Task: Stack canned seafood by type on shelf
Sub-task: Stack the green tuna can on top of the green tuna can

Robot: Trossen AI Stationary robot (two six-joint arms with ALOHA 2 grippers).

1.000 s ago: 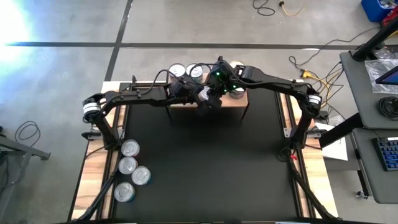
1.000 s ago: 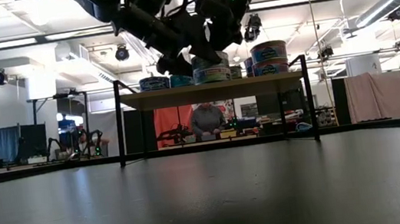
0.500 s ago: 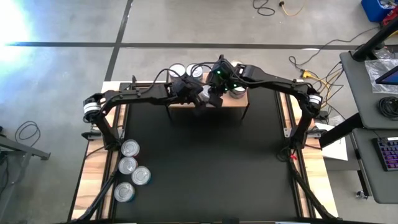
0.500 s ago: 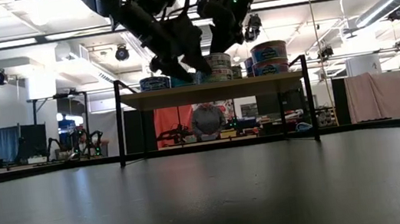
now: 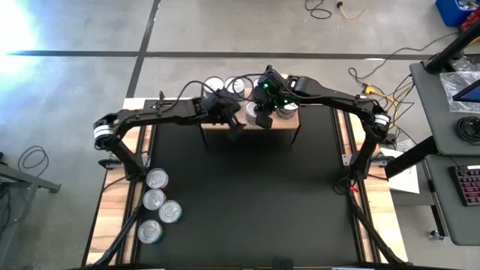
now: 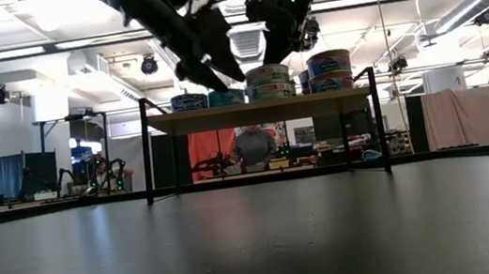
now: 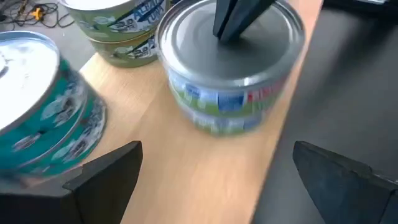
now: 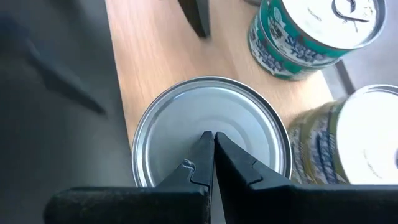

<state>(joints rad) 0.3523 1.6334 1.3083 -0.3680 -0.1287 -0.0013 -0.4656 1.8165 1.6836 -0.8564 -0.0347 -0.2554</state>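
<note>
The right gripper (image 8: 213, 146) is pressing its fully closed fingertips onto the lid of a blue-and-green labelled tin (image 7: 231, 68), gripping nothing. That tin is sitting near the front edge of the shelf (image 7: 186, 168), with teal tins (image 8: 314, 34) stacked beside it. The left gripper (image 7: 214, 180) is hovering just in front, jaws spread wide and empty. Four tins (image 5: 157, 206) are lying at the table's left edge.

The right gripper (image 8: 214, 140), fingers pressed together, is being held over a silver-topped tin (image 8: 186, 124) on the wooden shelf (image 8: 161, 56); teal-labelled tins (image 8: 305, 31) are being seen stacked nearby.
</note>
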